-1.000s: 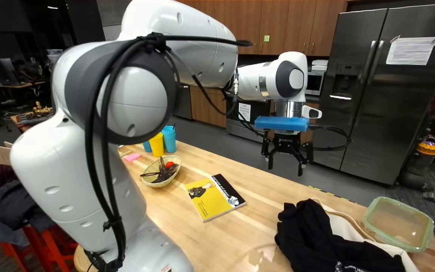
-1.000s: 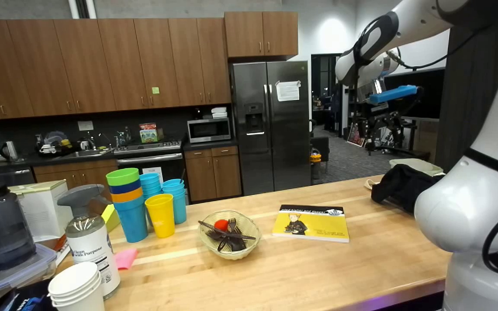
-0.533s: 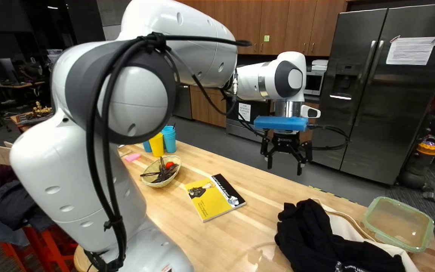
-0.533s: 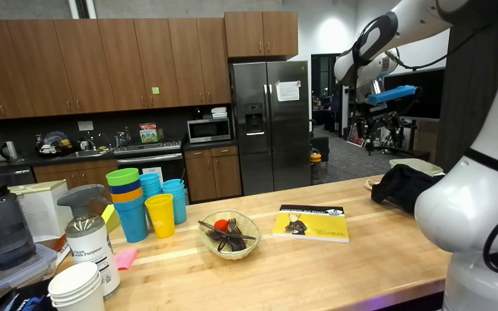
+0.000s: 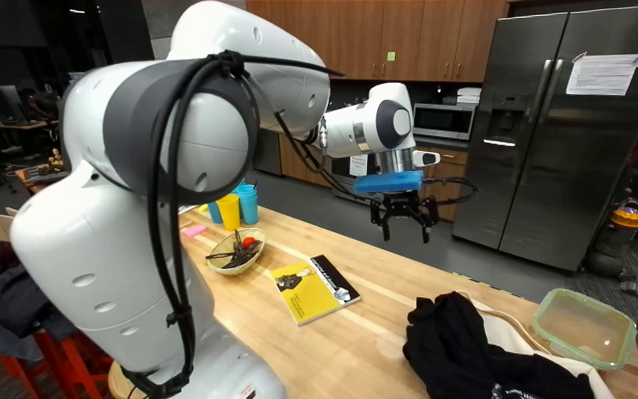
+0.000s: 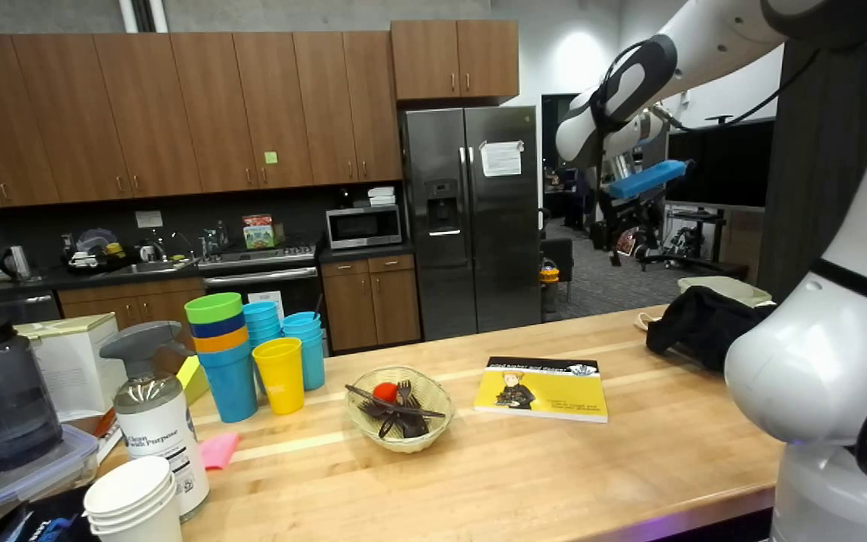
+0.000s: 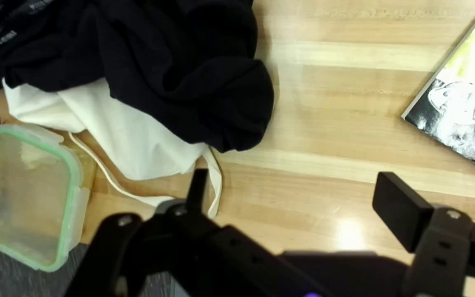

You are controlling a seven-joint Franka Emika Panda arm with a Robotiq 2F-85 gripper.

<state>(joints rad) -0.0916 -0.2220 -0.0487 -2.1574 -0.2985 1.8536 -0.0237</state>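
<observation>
My gripper (image 5: 406, 234) hangs in the air above the table, its two black fingers spread wide with nothing between them. Beneath it in the wrist view (image 7: 293, 192) lies bare wood. A crumpled black garment (image 7: 204, 90) is the nearest soft thing, resting on a cream cloth bag (image 7: 130, 136) whose strap curls close below one finger in that view. A yellow and black book (image 5: 316, 291) lies flat on the wood. Further off, a pale woven basket (image 6: 403, 444) holds dark utensils and a red round object (image 6: 385, 391). In an exterior view the fingers (image 6: 616, 260) blend into the dark background.
A green-rimmed clear container (image 5: 585, 330) sits at the table corner beside the bag. Stacked blue cups (image 6: 226, 384), a yellow cup (image 6: 281, 376), a spray bottle (image 6: 162, 444) and white paper cups (image 6: 136, 504) crowd the far end. A pink note (image 6: 219, 450) lies near them.
In the last half second the arm has swung, carrying the gripper leftward in both exterior views, and the wrist has tilted a little. The jaws stay spread. The table objects have not moved.
</observation>
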